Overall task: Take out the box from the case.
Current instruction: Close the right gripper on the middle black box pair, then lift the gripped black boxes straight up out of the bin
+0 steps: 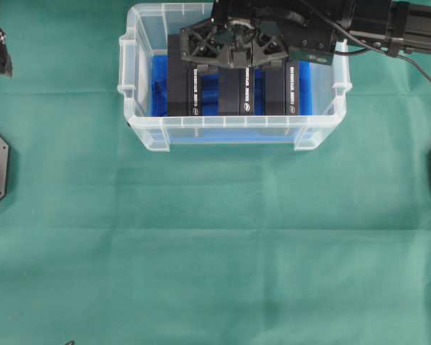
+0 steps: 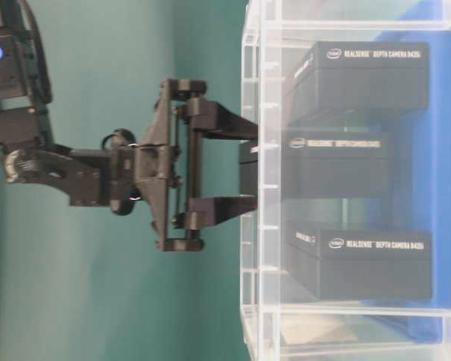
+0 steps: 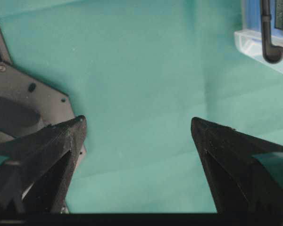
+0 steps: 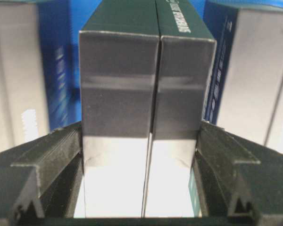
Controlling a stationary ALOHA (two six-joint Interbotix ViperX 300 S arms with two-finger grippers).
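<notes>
While I look from overhead, the biggest thing I see is the worktop [image 1: 215, 251], covered with a green cloth. On it, at the far side and near the middle, stands the case [image 1: 140, 129], a clear plastic bin with rim handles and a blue lining [image 1: 158, 86] at the bottom. Inside the case stand dark boxes side by side, with small white print on them. I count three groups in the overhead view: the left box [image 1: 181, 90], the middle box [image 1: 234, 90] and the right box [image 1: 281, 90].

My right arm [image 1: 373, 21] reaches from the right over the far rim of the case. Its right claw [image 4: 140, 155] points down into the bin. In the right wrist view, the two fingers [image 4: 52, 160] stand on both sides of the middle box, which looks there like two thin boxes pressed together. The fingers lie against its sides, so the claw is gripping it. The box is inside the case.

My left claw [image 3: 137, 127] hangs wide open above bare green cloth, well apart from the case, holding nothing.
</notes>
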